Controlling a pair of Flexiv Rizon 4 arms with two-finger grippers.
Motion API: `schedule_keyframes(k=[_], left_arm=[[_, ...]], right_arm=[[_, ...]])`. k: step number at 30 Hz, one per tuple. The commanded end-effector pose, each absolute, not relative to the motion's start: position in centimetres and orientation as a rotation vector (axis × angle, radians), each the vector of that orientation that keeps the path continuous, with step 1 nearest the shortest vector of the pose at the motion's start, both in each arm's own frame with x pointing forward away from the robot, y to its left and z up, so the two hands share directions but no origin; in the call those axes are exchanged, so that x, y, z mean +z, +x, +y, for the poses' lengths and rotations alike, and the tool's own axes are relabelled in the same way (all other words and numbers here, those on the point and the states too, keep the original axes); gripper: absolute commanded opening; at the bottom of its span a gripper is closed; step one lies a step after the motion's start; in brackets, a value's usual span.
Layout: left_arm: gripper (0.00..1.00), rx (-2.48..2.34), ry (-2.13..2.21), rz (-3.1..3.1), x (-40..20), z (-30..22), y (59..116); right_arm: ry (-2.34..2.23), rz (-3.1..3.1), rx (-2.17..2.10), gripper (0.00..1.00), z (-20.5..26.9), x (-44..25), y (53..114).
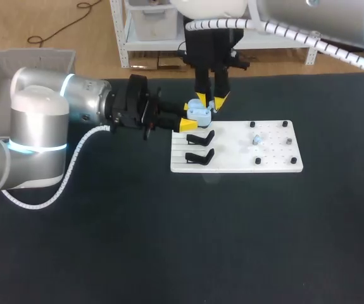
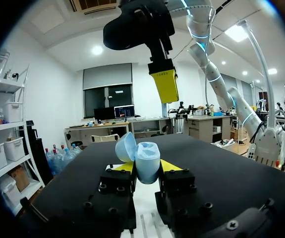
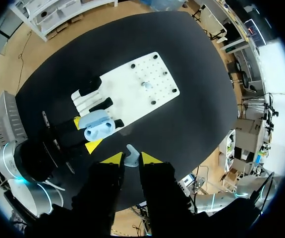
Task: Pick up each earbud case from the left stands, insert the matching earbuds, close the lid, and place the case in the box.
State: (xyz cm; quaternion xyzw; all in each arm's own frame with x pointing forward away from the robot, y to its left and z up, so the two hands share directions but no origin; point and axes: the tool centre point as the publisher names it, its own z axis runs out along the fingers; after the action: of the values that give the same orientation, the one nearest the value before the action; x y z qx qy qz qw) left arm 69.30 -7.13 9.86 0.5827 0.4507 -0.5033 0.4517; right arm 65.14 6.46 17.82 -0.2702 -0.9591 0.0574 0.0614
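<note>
My left gripper (image 1: 191,117) is shut on a pale blue earbud case (image 1: 200,113), held just above the far left corner of the white board (image 1: 238,158). In the left wrist view the case (image 2: 146,161) sits between the yellow tips with its lid open. My right gripper (image 1: 211,100) hangs directly over the case. It is shut on a small pale earbud (image 3: 131,154), and the open case (image 3: 98,126) lies below and ahead of it. A second earbud (image 1: 256,140) rests on the board among black pegs. Two black stands (image 1: 200,137) on the board's left side are bare.
A grey slatted box (image 1: 17,63) stands at the table's far left corner, behind my left arm. The white board, with black pegs near its corners, lies right of the table's centre on the black tabletop.
</note>
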Motion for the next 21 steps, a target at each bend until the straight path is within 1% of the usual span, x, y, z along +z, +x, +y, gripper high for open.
schedule_keyframes(k=[1,21], left_arm=[[0.00,-1.242,1.439,1.113,9.8,-7.1,69.3],[0.00,-1.240,1.430,1.127,9.6,-7.0,69.4]], right_arm=[[-0.817,-2.893,0.191,0.00,6.9,17.9,65.6],[-0.789,-2.888,0.210,0.00,8.0,17.1,66.5]])
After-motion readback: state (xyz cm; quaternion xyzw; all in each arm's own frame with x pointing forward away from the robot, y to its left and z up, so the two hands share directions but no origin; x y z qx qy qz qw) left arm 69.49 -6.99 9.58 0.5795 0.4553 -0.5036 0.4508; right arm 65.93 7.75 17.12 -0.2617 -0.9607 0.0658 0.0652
